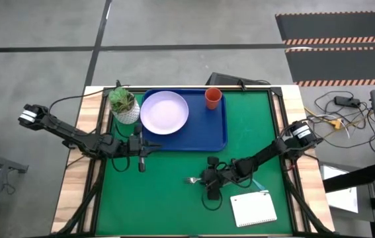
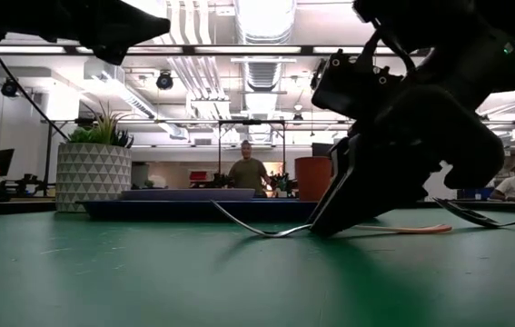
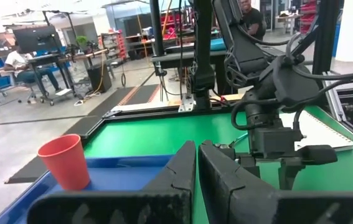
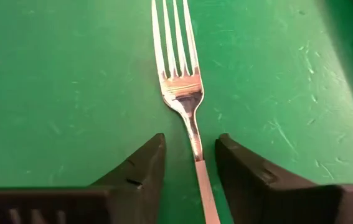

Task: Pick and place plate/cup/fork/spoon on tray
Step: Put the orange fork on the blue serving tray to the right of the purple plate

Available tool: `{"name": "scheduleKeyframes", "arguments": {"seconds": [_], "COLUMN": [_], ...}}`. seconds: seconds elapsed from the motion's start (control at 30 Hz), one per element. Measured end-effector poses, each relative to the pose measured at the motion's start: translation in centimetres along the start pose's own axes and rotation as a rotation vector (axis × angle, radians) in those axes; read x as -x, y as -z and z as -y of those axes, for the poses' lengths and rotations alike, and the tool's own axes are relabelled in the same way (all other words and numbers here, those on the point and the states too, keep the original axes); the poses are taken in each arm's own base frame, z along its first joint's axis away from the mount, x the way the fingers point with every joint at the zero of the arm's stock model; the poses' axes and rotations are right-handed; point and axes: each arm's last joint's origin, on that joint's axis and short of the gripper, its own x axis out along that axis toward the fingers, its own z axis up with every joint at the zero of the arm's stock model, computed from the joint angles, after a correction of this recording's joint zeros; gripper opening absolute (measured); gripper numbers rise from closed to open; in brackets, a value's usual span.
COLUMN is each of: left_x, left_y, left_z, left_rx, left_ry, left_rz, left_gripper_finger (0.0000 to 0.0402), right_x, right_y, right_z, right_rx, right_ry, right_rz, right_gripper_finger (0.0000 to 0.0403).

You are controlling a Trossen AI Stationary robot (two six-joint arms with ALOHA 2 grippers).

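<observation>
The fork (image 4: 185,93) lies flat on the green mat, tines pointing away from my right gripper; it also shows in the high view (image 1: 192,180). My right gripper (image 4: 192,162) is open and low over the mat, one finger on each side of the fork's neck, with a gap on both sides. The lavender plate (image 1: 164,112) and the orange-red cup (image 1: 213,98) stand on the blue tray (image 1: 217,135). The spoon's light-blue handle (image 1: 257,185) shows beside my right arm. My left gripper (image 1: 142,151) is shut and empty at the tray's near left corner.
A white pot with a green plant (image 1: 124,106) stands at the tray's far left corner. A white spiral notepad (image 1: 253,209) lies near the table's near right edge. The green mat at the near left corner is open.
</observation>
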Motion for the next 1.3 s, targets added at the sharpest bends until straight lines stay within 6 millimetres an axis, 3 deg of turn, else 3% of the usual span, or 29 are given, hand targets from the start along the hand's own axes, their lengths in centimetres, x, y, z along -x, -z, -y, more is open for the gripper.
{"name": "scheduleKeyframes", "arguments": {"seconds": [0.27,0.53,0.73,0.83,1.07,1.3], "left_x": [0.0,0.0,0.0,0.1,-0.4,-3.6], "left_y": [-0.2,-0.5,-0.8,-1.1,-1.2,-1.4], "left_z": [0.0,-0.1,-0.1,-0.1,0.1,1.4], "left_rx": [0.015,0.039,0.066,0.086,0.163,0.271], "left_ry": [-0.002,-0.005,-0.006,-0.010,-0.011,-0.038], "left_rz": [0.022,0.052,0.068,0.109,0.160,0.385], "left_gripper_finger": [0.0001,0.0001,0.0001,0.0001,0.0001,0.0001], "right_x": [0.1,2.7,6.0,7.7,9.5,12.0], "right_y": [-0.7,-2.4,-2.8,-2.9,-3.5,-5.8], "right_z": [-0.1,-0.9,-1.0,-1.0,0.3,1.8], "right_rx": [0.042,0.148,0.251,0.263,0.250,0.286], "right_ry": [-0.040,-0.067,0.120,0.236,0.425,0.706], "right_rz": [-0.003,0.088,0.208,0.321,0.654,0.984], "right_gripper_finger": [0.0017,0.0013,0.0013,0.0013,0.0013,0.0013]}}
